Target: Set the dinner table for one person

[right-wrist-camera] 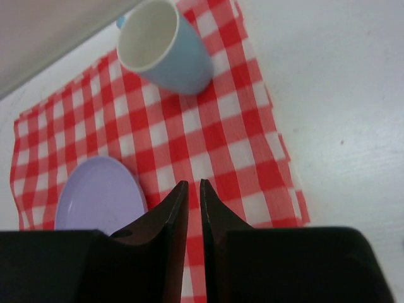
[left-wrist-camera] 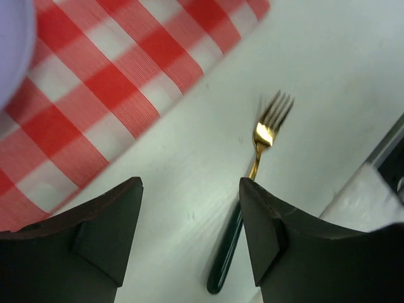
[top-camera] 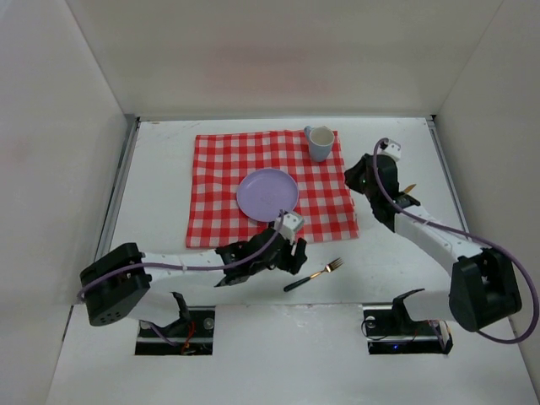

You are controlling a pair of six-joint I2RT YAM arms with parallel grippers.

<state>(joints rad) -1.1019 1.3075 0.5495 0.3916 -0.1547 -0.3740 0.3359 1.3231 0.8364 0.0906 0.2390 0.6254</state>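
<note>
Fork (left-wrist-camera: pixel 235 230) lies just beyond wide left jaws; right jaws nearly closed, empty

Top cam: high behind the arm bases, looking down on the whole matte-white dinner table (top-camera: pixel 156 194). Left wrist: close, low over gold-tined dark-handled fork (left-wrist-camera: pixel 264 132) and red-and-white checked cloth (left-wrist-camera: pixel 95 82) edge. Right wrist: farther back, facing cloth, round lilac plate (right-wrist-camera: pixel 95 196), pale-blue mug (right-wrist-camera: pixel 170 50); cloth in all three.

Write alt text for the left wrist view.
A gold fork with a dark green handle lies on the white table, seen between the open jaws. A red checked cloth fills the upper left, with a lilac plate at the corner.
</note>
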